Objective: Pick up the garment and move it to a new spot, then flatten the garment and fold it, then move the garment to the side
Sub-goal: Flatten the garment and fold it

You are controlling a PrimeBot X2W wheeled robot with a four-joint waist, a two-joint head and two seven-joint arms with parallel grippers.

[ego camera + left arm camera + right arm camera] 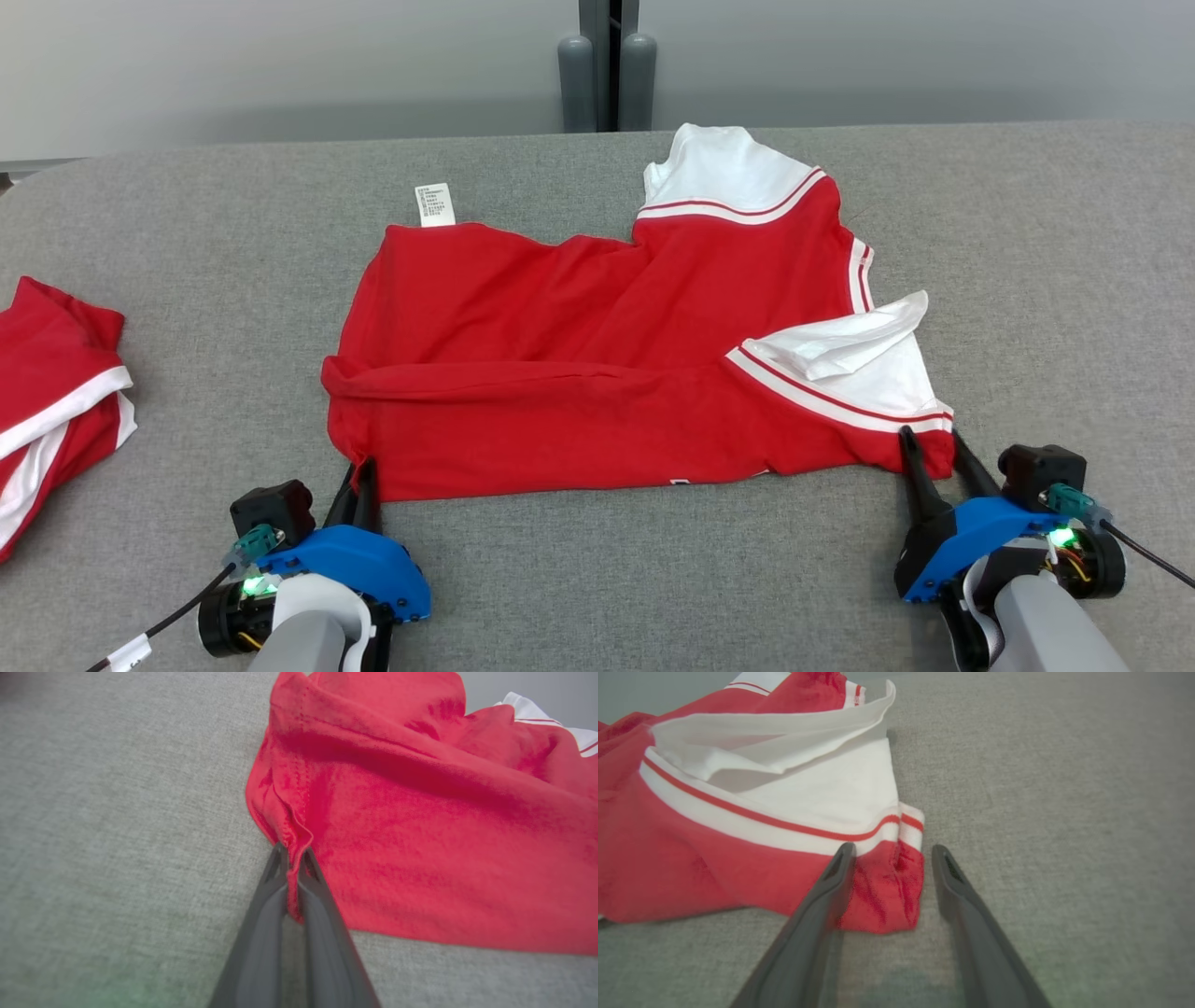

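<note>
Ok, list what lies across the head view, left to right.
At the left edge the second red-and-white garment → left gripper → spread red garment → right gripper.

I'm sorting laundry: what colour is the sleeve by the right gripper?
White sleeve, with a thin red stripe near its seam; best in the right wrist view.

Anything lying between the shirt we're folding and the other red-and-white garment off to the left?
No. The head view shows bare gray tabletop between the red shirt and the red-and-white garment.
</note>
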